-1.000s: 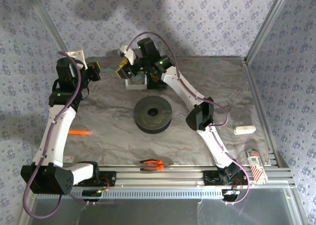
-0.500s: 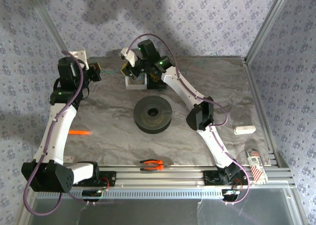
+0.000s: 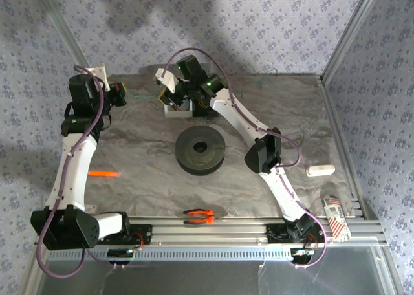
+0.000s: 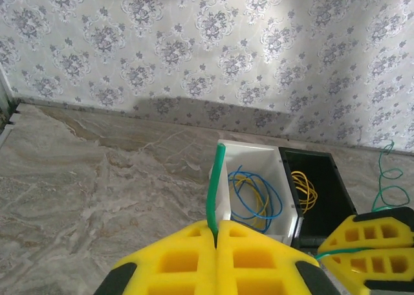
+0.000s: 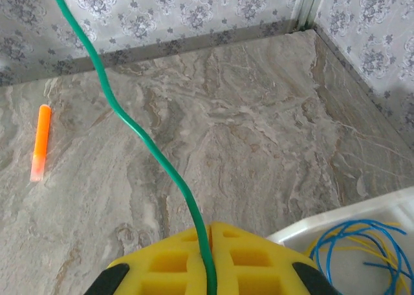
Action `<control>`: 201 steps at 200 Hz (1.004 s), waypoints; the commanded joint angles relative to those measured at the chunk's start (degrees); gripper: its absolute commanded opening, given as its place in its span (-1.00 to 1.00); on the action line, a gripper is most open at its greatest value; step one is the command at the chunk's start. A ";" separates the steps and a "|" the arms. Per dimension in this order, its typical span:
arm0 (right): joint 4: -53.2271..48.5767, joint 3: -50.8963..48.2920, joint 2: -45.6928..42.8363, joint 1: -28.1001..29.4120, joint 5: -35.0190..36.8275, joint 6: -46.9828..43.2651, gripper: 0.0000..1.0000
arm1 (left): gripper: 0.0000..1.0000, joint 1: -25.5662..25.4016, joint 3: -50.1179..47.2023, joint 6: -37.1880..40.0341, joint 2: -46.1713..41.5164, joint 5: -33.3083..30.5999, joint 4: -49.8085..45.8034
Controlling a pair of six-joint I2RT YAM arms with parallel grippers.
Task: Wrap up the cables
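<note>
Orange-handled pliers (image 3: 199, 215): table front, 6 o'clock.
Dark grey round spool (image 3: 200, 151): centre.
Orange marker pen (image 3: 103, 173): 9 o'clock.
Left gripper (image 4: 217, 246): 10 o'clock, yellow pads pressed together, pinching thin bright green cable (image 4: 213, 178).
Right gripper (image 5: 208, 250): 11 o'clock, pads likewise clamped on that cable, which spans between both.
White open box (image 4: 249, 154): beneath right gripper, holding loose blue and yellow cable coils (image 4: 253, 198).
</note>
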 commanded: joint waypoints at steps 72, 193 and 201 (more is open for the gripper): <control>-16.10 -0.91 -9.28 0.89 14.37 -2.59 -1.00 | -0.55 1.95 3.14 -2.09 1.39 3.86 3.55; -12.68 -6.71 -10.99 2.31 24.42 3.50 -1.00 | 0.91 1.99 -9.26 2.73 -22.22 10.01 -14.17; -12.68 -6.90 -11.13 2.52 25.25 4.10 -1.00 | 0.94 2.03 -10.57 2.38 -22.84 11.18 -15.29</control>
